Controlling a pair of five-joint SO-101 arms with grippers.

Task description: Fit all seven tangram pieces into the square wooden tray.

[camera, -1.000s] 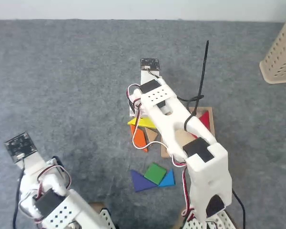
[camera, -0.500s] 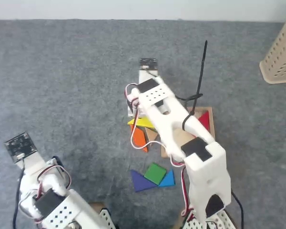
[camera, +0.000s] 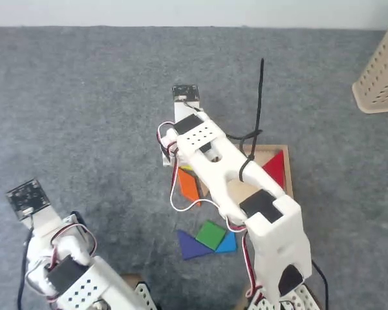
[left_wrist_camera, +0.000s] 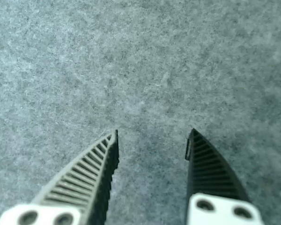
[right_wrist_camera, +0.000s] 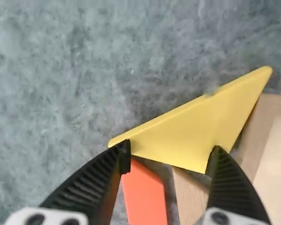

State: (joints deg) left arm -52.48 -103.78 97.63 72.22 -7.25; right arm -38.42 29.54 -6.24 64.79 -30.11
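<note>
Since most pieces lie outside the tray [camera: 288, 173], the job looks early.

High view: the right arm [camera: 223, 168] stretches from lower right over the tray toward frame centre, wrist bent down past the tray's left edge. A red triangle [camera: 275, 165] sits in the tray. An orange piece [camera: 189, 186] lies just left of the tray on the carpet [camera: 84, 97], with a green square [camera: 211, 234] and blue pieces [camera: 194, 246] lower down. The left arm [camera: 61, 261] is folded at lower left, well apart.

Left wrist view: the left claw [left_wrist_camera: 152, 140] is wide, with bare carpet between the jaws.

Right wrist view: the right claw [right_wrist_camera: 168, 157] is open over the yellow triangle [right_wrist_camera: 196, 126], probably to reposition it. One corner of the triangle reaches over the tray rim, and the orange piece is just beside it.
</note>
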